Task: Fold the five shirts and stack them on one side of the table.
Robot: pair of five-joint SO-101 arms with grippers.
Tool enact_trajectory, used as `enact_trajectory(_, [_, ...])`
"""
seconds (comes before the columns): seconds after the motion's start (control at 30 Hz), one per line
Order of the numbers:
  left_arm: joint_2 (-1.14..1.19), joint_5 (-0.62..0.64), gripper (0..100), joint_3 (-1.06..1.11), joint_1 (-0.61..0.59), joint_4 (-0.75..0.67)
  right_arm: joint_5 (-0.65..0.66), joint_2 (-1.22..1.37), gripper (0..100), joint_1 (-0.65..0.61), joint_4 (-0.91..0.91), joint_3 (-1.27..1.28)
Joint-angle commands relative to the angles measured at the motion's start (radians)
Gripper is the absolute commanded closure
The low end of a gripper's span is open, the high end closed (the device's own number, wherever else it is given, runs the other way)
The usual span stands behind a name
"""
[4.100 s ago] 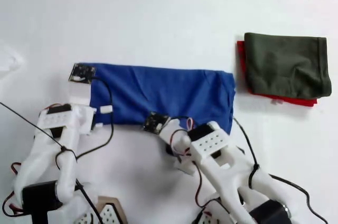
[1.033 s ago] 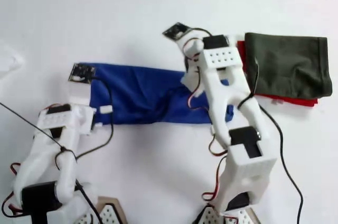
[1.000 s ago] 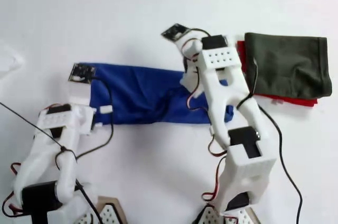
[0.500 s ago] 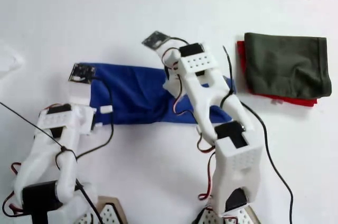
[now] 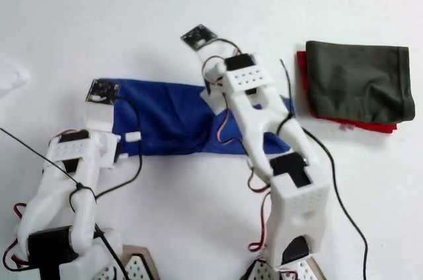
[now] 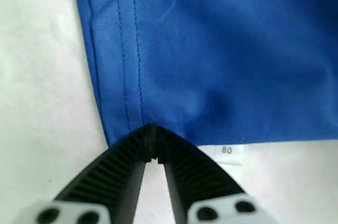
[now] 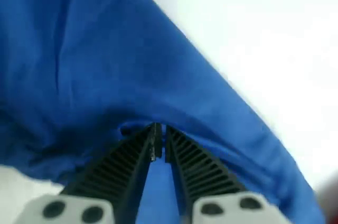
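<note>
A blue shirt (image 5: pixel 168 118) is laid out as a long strip across the middle of the white table (image 5: pixel 132 22). The left gripper (image 6: pixel 153 152) is closed on the shirt's near-left corner, right by the stitched hem, w/ the fingers pressed together and the cloth edge pinched at the tips. The right gripper (image 7: pixel 158 142) is likewise closed, w/ a bunched fold of blue cloth held between its fingers. In the high view the right arm (image 5: pixel 254 105) is stretched over the right part of the shirt, w/ its wrist approx. at the far edge. On the right side of the table a folded green shirt (image 5: pixel 357 82) is stacked on a folded red shirt (image 5: pixel 367 126), of which a thin border is seen at the left and near edges. The stack is just beside the blue shirt's right end. Whether they touch can't be told.
</note>
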Motion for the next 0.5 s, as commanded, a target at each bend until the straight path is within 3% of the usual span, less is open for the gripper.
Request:
enact_trajectory(0.0, [-0.021,0.005,97,0.001,-0.005,-0.008,-0.008,-0.174,97.9,0.059,0.099,-0.04])
enact_trajectory(0.23, [-0.025,0.005,97,-0.082,0.06,0.178,0.054,-0.412,97.9,0.13,0.213,0.13])
enact_trajectory(0.47, [-0.025,0.009,97,-0.295,0.091,0.29,0.077,-0.677,97.9,0.14,0.065,0.563])
